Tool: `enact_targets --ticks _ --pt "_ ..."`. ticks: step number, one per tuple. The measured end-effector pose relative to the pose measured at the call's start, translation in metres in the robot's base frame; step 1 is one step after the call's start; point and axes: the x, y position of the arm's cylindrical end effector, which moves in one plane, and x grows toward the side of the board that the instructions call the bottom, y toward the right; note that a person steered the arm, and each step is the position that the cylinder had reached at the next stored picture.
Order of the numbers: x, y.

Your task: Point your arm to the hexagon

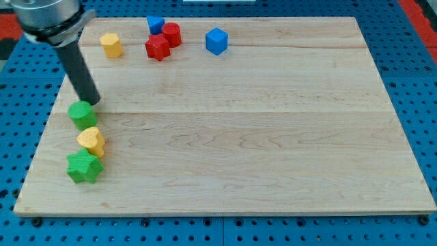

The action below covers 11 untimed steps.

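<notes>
my tip (92, 102) rests at the view's left, just beside the green cylinder (82, 115)'s top edge; touching or not, i cannot tell. the wooden board (239, 137) holds every block; no jaws here.

Red star block (157, 48), blue cube (216, 41), wooden board (273, 137).

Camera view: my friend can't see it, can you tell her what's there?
My tip is just behind a green block at the wooden board's left edge, above a yellow block and a green star. Yellow, red and blue blocks sit along the top.
</notes>
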Motion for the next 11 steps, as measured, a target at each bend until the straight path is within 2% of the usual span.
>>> enact_targets --ticks 2,3,5,6,8,9,10,11 --pt "0.035 -0.026" --pt "0.036 -0.026" --pt "-0.059 0.002" --pt "-0.078 0.055" --pt "-0.176 0.059" --pt "-0.201 -0.005" --pt "-0.136 -0.028" --pt "-0.131 -0.034"
